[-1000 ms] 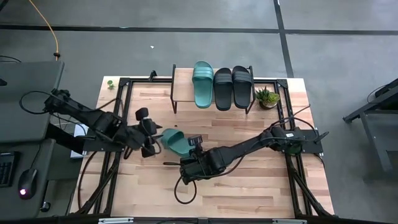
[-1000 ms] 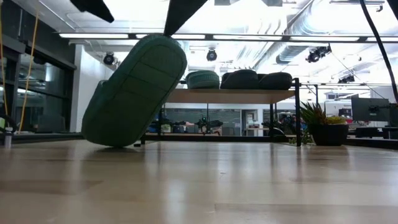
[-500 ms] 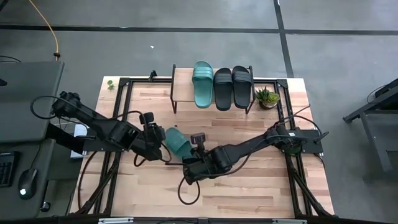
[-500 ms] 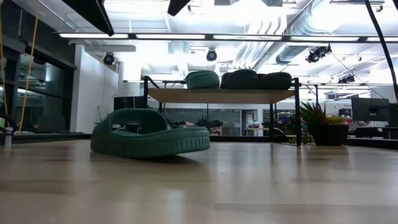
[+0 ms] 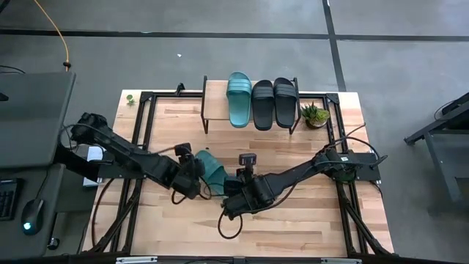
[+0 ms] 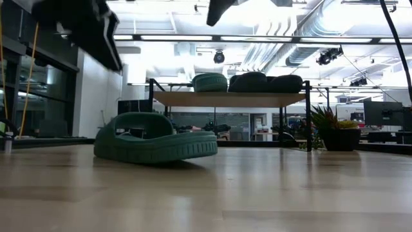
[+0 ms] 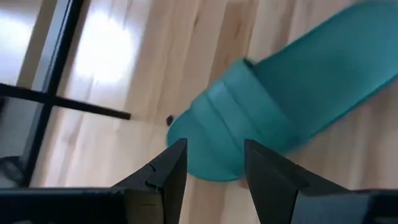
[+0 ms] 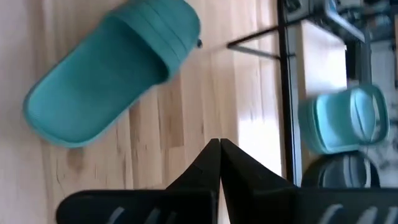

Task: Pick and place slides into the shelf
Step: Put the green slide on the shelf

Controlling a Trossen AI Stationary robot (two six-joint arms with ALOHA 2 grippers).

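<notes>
a teal slide [image 5: 211, 169] lies flat on the worktop [image 5: 293, 220] (strap up). left tool [image 7: 211, 163] hovers over it, parted, empty; right tool [image 8: 219, 163] is closed, empty.

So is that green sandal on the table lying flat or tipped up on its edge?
Flat. The loose teal slide rests sole-down on the tabletop, strap up, with neither gripper holding it.
</notes>
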